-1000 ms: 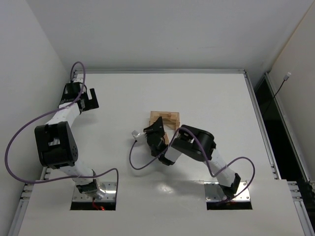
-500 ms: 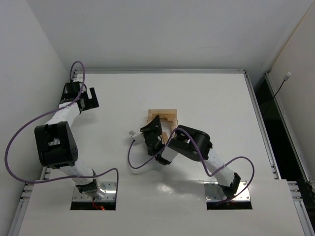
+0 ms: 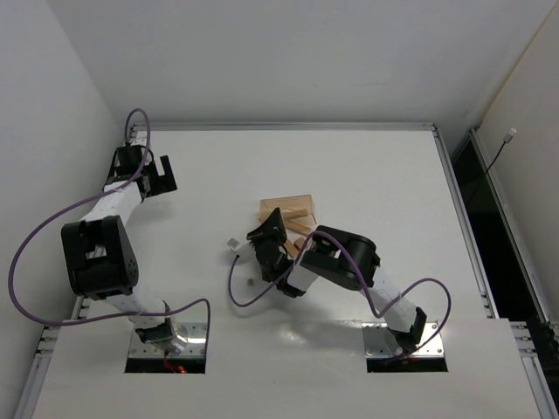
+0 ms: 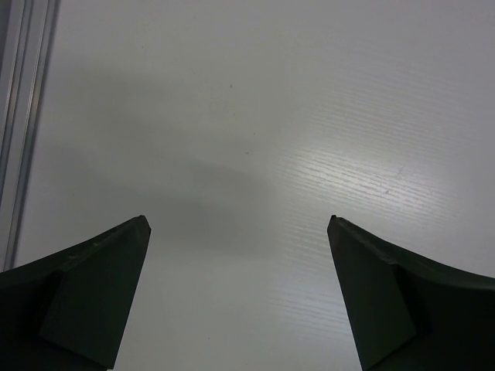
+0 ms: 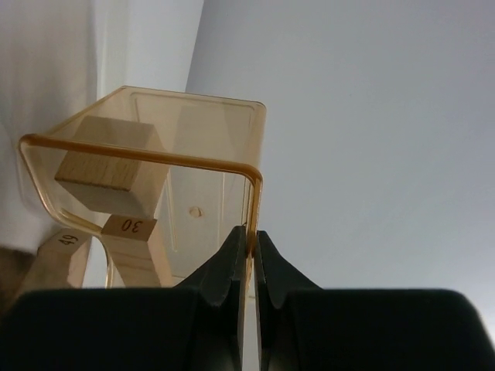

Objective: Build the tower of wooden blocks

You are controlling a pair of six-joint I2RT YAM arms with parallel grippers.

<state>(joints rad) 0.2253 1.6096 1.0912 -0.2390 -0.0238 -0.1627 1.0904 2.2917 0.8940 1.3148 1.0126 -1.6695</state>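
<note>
Arms are reaching from the near edge of the flat white table [image 3: 376, 175] in the overhead view. The left one is stretching to the far left, where the left gripper [image 3: 157, 177] is hanging over bare surface with its jaws spread wide, well apart from everything else. The right one is bending toward the table's centre, where the right gripper [image 3: 276, 234] is meeting the near-left side of the translucent tan plastic tray [image 3: 284, 208], which is sitting askew. Several small light-brown wooden blocks [image 3: 300, 229] are lying jumbled at the tray's near-right side, partly hidden by the arm; from above I cannot tell whether they are inside it. In the left wrist view, the left gripper [image 4: 240, 232] is showing two dark fingers [image 4: 93, 294] standing far apart and holding nothing, with only the table [image 4: 271, 116] between them and a grey metal rail [image 4: 19, 116] running along the left edge. In the right wrist view, the right gripper [image 5: 249, 236] is pinching the tray [image 5: 220, 147] by its thin wall, jaws closed narrow on it just below the amber rim's corner. A plain cube-like block [image 5: 108, 166] is resting inside against the left wall. Below it, a block marked 30 [image 5: 131, 239] and a block marked 49 [image 5: 66, 255] are showing; whether these are lying in the tray I cannot tell.
</note>
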